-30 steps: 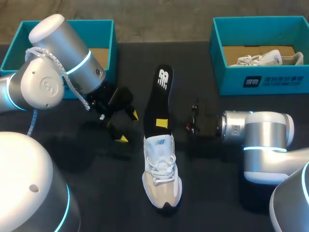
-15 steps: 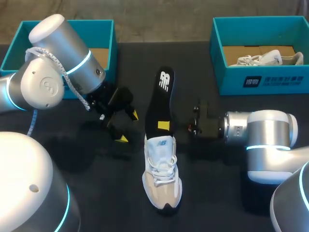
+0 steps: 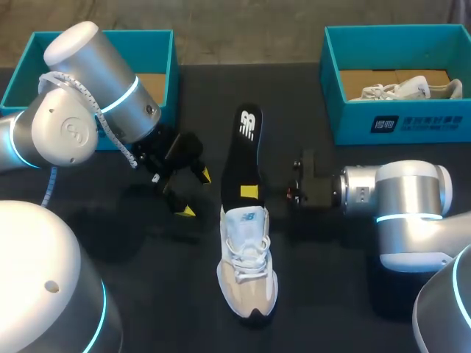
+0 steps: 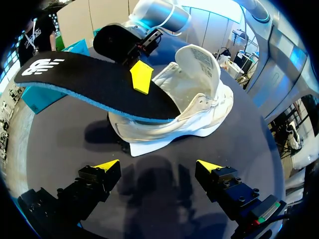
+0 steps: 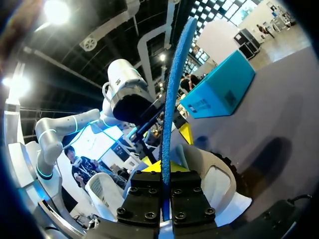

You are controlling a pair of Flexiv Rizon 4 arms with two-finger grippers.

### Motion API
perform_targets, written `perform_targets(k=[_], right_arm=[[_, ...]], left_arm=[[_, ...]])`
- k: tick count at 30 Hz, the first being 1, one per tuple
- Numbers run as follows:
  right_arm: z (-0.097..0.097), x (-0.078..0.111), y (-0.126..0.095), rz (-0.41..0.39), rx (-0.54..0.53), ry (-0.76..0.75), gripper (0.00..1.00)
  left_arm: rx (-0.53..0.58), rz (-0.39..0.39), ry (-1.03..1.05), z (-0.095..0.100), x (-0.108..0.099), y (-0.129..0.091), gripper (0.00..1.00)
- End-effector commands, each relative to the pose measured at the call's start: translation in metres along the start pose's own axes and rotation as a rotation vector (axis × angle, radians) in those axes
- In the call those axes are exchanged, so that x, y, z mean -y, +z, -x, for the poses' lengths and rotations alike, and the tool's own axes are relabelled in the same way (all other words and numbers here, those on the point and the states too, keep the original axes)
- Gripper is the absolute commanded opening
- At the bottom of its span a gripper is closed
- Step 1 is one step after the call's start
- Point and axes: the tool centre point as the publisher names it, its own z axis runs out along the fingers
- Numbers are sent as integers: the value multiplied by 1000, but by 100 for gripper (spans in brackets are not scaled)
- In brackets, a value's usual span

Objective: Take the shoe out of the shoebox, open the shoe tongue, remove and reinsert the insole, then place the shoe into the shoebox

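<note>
- The insole step is judged to be in hand. The long black foam insole with a blue underside is held with one end in the mouth of the white and beige lace-up sneaker, and the rest slants out beyond the heel. Whether it is going out or in cannot be told.
- The sneaker is stood mid-way on the black table, between the two arms and outside both boxes.
- The right gripper is closed flat on the insole near its shoe end.
- The left gripper is spread wide with nothing held, just beside the sneaker.
- Next, either a clean pull clear of the collar or a push down toward the toe is called for. The sneaker may slide unless it is steadied.
- Only the head view shows the open teal cardboard shoebox at the left and a second teal box at the right, in which another pale shoe lies.
- Only in the wrist views is the padded white tongue seen lifted upright.
- In the right wrist view the insole's blue edge is shown clamped between the black finger blocks.
</note>
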Motion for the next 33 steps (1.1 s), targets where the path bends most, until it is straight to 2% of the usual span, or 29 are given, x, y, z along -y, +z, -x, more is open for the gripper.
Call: perform_targets(k=[1,25,33], right_arm=[[2,6,1,-5,-2,3,0],[-4,18,-2,-50,21,27,0],[-4,22,-3,-62,24,34,0]], left_arm=[[1,3,0,0,0,1,100],[1,3,0,0,0,1,100],[17,41,-10,-1,3,3,100]])
